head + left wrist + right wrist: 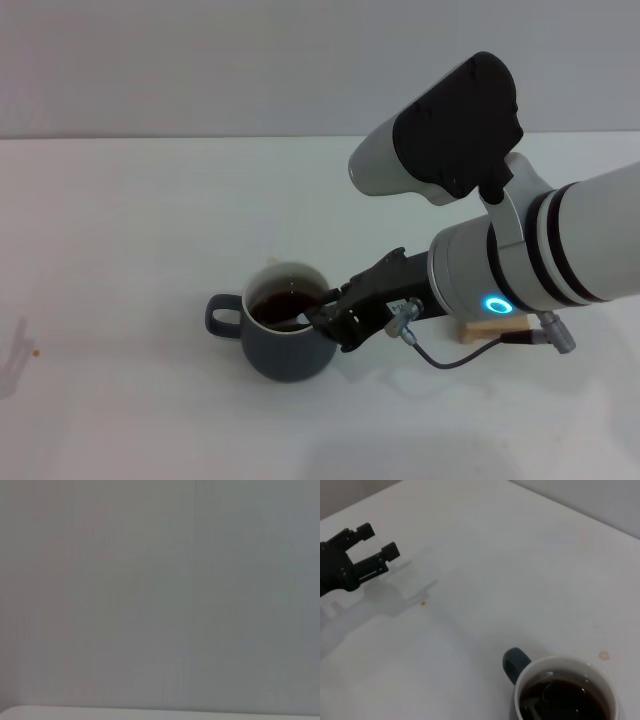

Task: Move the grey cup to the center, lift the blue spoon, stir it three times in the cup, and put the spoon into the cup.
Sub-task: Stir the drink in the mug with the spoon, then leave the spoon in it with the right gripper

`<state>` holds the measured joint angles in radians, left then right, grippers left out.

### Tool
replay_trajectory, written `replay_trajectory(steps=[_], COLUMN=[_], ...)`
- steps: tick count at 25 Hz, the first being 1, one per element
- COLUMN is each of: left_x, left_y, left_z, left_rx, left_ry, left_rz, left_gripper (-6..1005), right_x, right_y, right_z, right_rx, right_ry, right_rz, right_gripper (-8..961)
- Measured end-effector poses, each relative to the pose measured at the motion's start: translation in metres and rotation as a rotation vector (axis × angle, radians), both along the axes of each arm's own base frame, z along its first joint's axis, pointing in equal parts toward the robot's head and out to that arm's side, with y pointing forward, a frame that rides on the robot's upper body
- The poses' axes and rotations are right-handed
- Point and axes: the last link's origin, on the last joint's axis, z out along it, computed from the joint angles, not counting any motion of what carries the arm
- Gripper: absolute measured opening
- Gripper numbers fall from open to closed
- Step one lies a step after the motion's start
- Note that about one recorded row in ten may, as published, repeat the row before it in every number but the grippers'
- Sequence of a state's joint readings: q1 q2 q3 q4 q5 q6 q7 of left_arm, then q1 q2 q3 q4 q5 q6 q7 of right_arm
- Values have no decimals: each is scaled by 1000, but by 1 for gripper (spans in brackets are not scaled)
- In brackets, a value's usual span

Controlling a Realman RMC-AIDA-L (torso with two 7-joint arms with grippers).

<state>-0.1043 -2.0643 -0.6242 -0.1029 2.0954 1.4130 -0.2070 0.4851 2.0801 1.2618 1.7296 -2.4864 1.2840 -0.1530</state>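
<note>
The grey cup (283, 345) stands on the white table with dark brown liquid in it, its handle (222, 316) pointing left. My right gripper (326, 318) is at the cup's right rim, shut on the blue spoon (303, 319). The spoon's grey stem slants down into the liquid and its pale handle is hidden by the fingers. The right wrist view shows the cup (560, 667) from above with the spoon's bowl (536, 706) under the liquid. My left gripper (379, 541) shows only in that view, open and empty, far off to the cup's left.
A pale wooden block (488, 331) lies on the table under my right forearm. A small brown speck (423, 603) marks the table near the left gripper's shadow. The left wrist view shows only a blank wall and a strip of table edge (150, 714).
</note>
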Motion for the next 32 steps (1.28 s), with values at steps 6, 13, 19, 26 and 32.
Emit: replay_trajectory(steps=[6,13,19,26,32], left_x=[0,0,0,0,1], left_y=[-1,-2,-3,-1,1], left_z=[-1,-1,-1,-1,-1], left_rx=[-1,0,-1,-1,-2], left_ry=[-2,-3,-3,-3,-3], left_rz=[0,2,5,4,-3], left_gripper=[855,855,855,855,855], right_x=[-2,3,11,11,3], right_y=[7,18,22,11,-1], right_z=[-2,-3,3,6,4], right_rx=[18,45,78,60,9], right_ry=[9,-20,-65,-62,-16], right_rz=[15,27,28,25,19], right_gripper=[162,162,162,162,162])
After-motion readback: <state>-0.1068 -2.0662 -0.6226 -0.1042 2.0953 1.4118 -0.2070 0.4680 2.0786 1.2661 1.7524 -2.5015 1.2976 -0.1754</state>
